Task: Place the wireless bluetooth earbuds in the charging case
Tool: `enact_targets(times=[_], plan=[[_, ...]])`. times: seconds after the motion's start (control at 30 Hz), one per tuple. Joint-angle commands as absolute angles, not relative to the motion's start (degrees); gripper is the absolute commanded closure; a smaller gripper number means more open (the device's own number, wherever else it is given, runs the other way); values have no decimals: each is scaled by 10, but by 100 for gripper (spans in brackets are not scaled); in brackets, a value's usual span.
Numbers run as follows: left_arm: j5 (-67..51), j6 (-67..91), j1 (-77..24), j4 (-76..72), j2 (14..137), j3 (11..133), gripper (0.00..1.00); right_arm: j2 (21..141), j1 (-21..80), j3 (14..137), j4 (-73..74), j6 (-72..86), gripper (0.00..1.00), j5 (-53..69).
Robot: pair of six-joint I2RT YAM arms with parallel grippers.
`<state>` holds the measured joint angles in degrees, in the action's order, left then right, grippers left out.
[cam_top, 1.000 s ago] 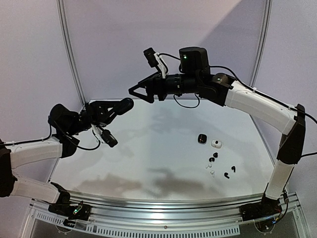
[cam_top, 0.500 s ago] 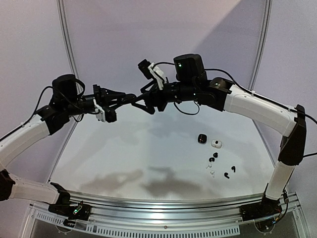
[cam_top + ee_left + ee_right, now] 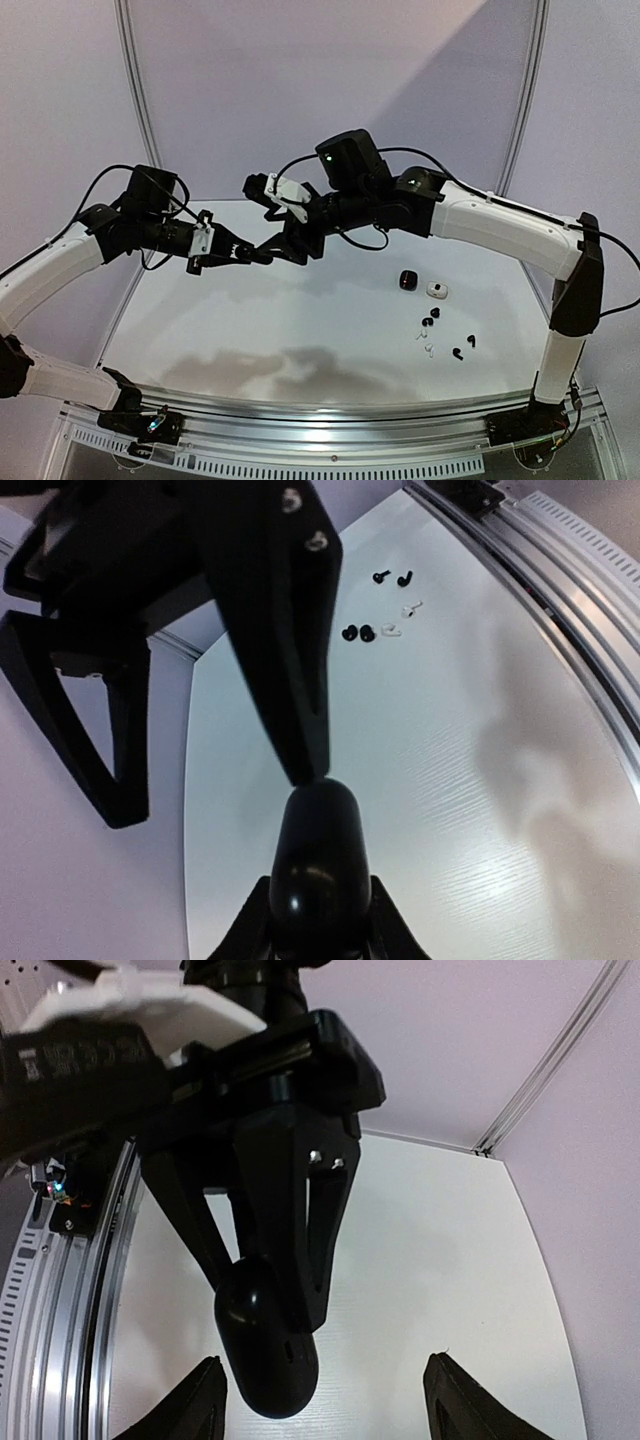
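Both arms are up over the far-middle of the counter (image 3: pixel 330 330), tips meeting in mid-air. The left gripper (image 3: pixel 315 890) has its jaws pinching a glossy pebble-shaped thing that we read as the held black case (image 3: pixel 265 1355). The right gripper (image 3: pixel 322 1360) has its jaws spread wide. In the left wrist view one of its fingers sits right at the tip of that case, touching or nearly so; we can't tell which. To us this looks like a hand-over or regrasp. The earbuds (image 3: pixel 440 335) are not in play: all six lie loose on the right side of the counter toward the near edge, four black and two white. They sit just near of a second black case (image 3: pixel 407 279) and a white case (image 3: pixel 436 290), and well apart from both grippers. Risks we see:

- The case is rounded and slick, so an off-centre pinch could squirt it out.
- If the left jaws let go before the right jaws have closed, it drops to the counter and may roll into the earbuds.
- The fingers are crowded, so a small misalignment knocks finger on finger and twists the case.
- We can't tell the lid orientation from here, so the regrasp could leave the hinge facing the wrong way.
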<state>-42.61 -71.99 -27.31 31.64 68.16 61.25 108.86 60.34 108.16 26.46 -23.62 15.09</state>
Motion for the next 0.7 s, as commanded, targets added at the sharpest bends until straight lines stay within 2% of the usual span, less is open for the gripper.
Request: enact_targets(times=[0.0,0.07,0.17,0.4,0.57,0.67], plan=[[-436,-688,-278,325,682,621,100,1109,611,1092,291,-259,32,148],[-434,-668,-278,309,681,619,100,1118,614,1088,288,-259,34,146],[-433,-655,-278,295,679,617,100,1124,614,1077,265,-251,41,145],[-432,-651,-277,289,676,614,100,1121,614,1064,239,-245,71,138],[-434,-632,-277,279,677,615,100,1123,614,1066,243,-245,85,140],[-437,-621,-277,274,677,615,100,1123,614,1067,244,-240,98,134]])
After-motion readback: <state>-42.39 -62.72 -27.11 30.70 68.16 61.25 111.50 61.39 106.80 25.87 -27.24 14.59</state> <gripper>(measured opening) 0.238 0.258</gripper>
